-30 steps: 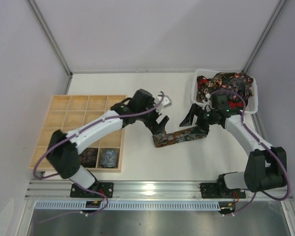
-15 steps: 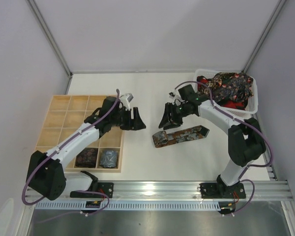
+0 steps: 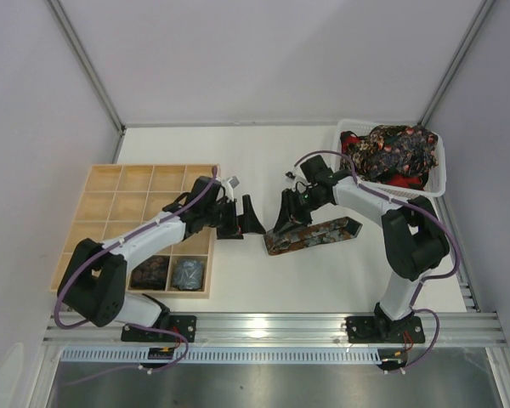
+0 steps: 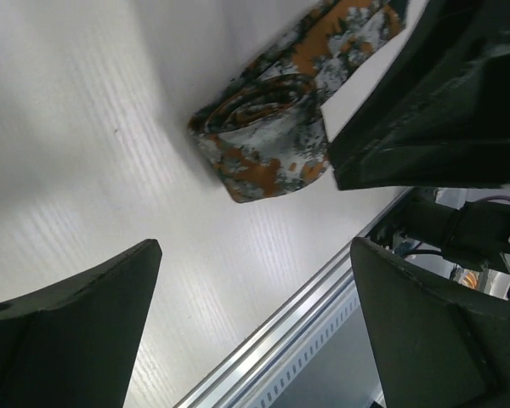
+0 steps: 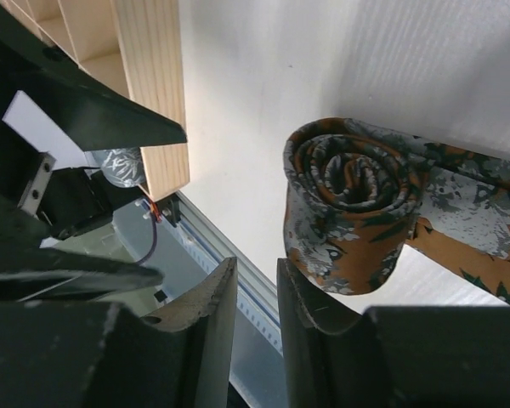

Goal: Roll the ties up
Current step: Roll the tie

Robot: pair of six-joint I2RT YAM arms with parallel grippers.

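Note:
One tie [image 3: 319,233] of orange, grey and green fabric lies flat on the white table, its left end rolled into a small coil [image 3: 276,241] [image 4: 263,127] [image 5: 348,204]. My left gripper [image 3: 248,218] [image 4: 255,246] hovers wide open just left of the coil, holding nothing. My right gripper [image 3: 289,212] [image 5: 257,293] stands over the coil with only a narrow gap between its jaws and nothing in that gap. The coil lies beside its right finger [image 5: 310,306], outside the jaws. Two rolled ties [image 3: 150,272] [image 3: 188,272] sit in the tray's near cells.
A pale wooden grid tray [image 3: 119,204] [image 5: 149,85] lies at the left, close behind my left arm. A white mesh basket [image 3: 439,174] at the back right holds a heap of ties [image 3: 395,146]. The metal rail [image 3: 272,325] runs along the near edge.
My right gripper has swung left from the tie's wide end to its coiled end and narrowed its jaws. My left gripper drew back toward the tray, then returned beside the coil.

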